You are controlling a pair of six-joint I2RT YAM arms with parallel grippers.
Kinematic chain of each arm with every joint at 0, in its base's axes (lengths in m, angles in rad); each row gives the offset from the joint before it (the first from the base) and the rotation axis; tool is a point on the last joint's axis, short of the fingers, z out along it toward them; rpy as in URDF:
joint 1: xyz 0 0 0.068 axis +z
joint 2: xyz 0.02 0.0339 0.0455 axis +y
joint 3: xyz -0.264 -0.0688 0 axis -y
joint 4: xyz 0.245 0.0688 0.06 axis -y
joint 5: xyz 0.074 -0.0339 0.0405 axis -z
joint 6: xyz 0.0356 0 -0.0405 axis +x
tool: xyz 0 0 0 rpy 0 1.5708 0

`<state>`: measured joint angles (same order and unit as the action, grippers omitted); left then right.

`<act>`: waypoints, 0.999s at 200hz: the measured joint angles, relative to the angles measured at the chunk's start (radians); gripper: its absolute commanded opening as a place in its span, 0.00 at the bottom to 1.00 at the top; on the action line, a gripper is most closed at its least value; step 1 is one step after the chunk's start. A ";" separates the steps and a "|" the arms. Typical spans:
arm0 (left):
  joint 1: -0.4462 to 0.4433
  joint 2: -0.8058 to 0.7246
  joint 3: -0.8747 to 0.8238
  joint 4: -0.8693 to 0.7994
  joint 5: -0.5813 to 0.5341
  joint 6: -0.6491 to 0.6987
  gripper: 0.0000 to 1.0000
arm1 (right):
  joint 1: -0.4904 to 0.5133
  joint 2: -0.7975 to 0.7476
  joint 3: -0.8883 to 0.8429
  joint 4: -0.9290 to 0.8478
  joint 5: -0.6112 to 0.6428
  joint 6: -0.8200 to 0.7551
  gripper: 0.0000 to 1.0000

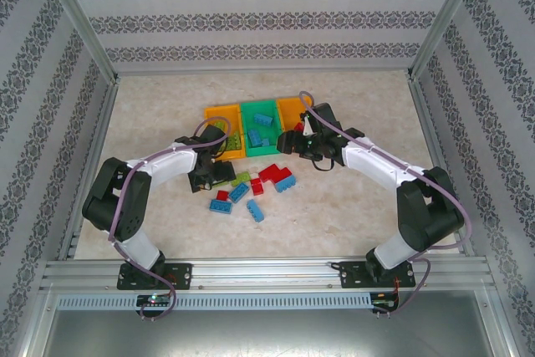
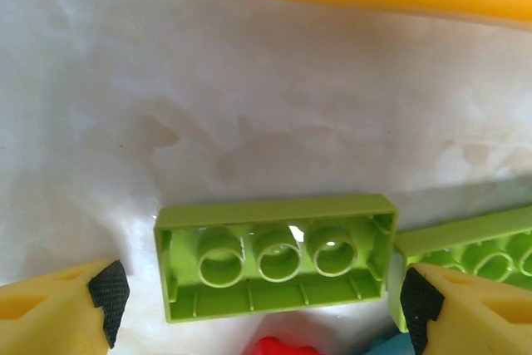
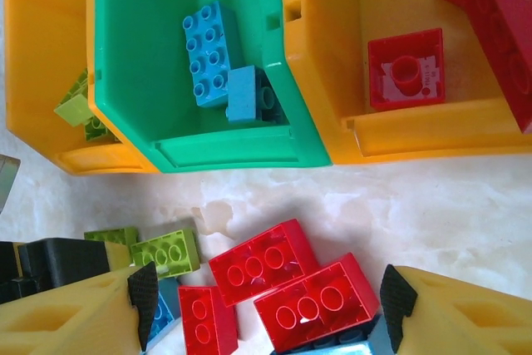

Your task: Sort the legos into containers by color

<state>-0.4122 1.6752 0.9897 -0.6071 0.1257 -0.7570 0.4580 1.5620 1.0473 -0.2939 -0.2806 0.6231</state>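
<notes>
Flanking 1 grn bin [image 3: 141, 56]: 2 org bins [image 3: 332, 64]

Bare marbled tabletop [image 1: 334, 206] right of red, blue, lime plastic bricks [image 1: 257, 186] passable; orange-green-orange plastic bin row [image 1: 261, 153] blocks beyond.

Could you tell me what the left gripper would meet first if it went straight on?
Most likely the lime brick lying hollow side up ahead of the left gripper, between its open jaws; depth is unclear.
</notes>
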 measured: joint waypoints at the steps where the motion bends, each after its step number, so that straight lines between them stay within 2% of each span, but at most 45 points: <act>1: 0.000 0.000 0.000 0.000 -0.002 0.000 0.86 | 0.000 0.000 0.000 0.000 0.000 0.000 0.75; 105: 0.000 0.000 -0.033 -0.044 -0.089 0.001 0.83 | -0.024 -0.041 -0.047 0.012 0.001 0.000 0.75; 200: 0.000 -0.065 -0.024 -0.099 -0.121 0.040 0.88 | -0.024 -0.046 -0.057 0.016 0.001 0.002 0.75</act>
<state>-0.4122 1.6104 0.9661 -0.7063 0.0048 -0.7174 0.4335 1.5162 0.9905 -0.2779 -0.2798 0.6254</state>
